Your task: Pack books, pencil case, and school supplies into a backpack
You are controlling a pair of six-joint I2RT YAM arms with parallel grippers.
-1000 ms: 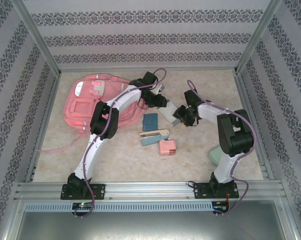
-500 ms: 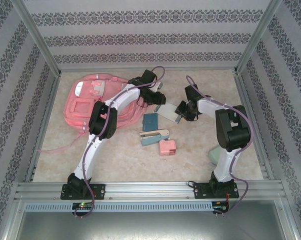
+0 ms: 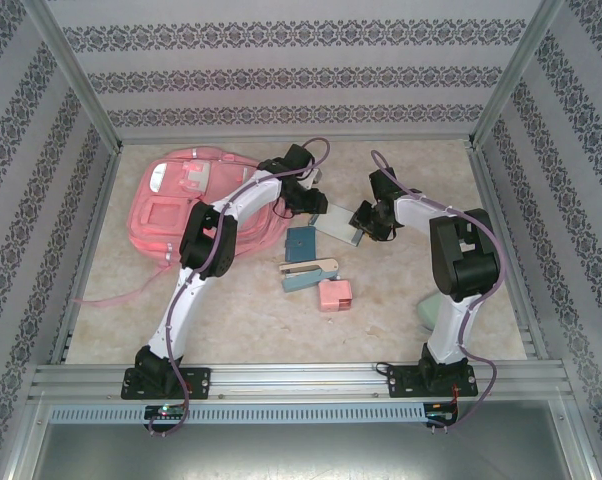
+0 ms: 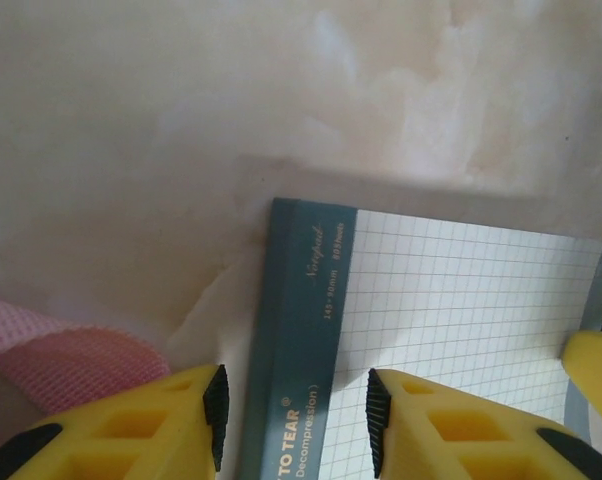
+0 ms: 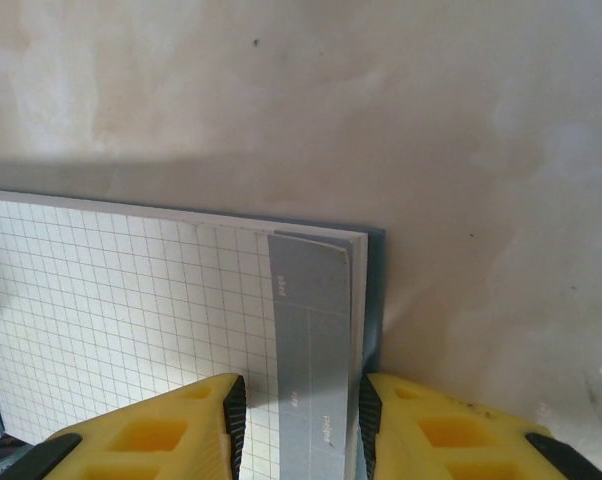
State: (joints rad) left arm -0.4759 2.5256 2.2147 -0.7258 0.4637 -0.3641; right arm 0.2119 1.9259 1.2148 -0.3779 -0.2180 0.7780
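Observation:
A grid-paper notepad [image 3: 337,223] with a teal binding strip [image 4: 301,340] lies flat on the table between my two grippers. My left gripper [image 3: 316,206] [image 4: 297,415] is open, and its fingers straddle the teal strip from above. Open too, my right gripper [image 3: 363,222] [image 5: 301,420] stands over the pad's grey end strip [image 5: 311,330], one finger just past the pad's edge. The pink backpack [image 3: 196,205] lies at the back left. The teal pouch [image 3: 300,241], stapler [image 3: 309,272] and pink block [image 3: 335,294] lie mid-table. The mint pencil case [image 3: 429,316] sits by the right arm. The yellow and navy books are out of view.
A pink backpack strap [image 3: 111,297] trails over the table toward the left wall. Pink fabric [image 4: 61,350] shows beside my left finger. Metal frame rails and patterned walls enclose the table on all sides.
My right gripper has moved away from the arm bases, up to the notepad's end. The pad has turned slightly. The left arm has barely shifted.

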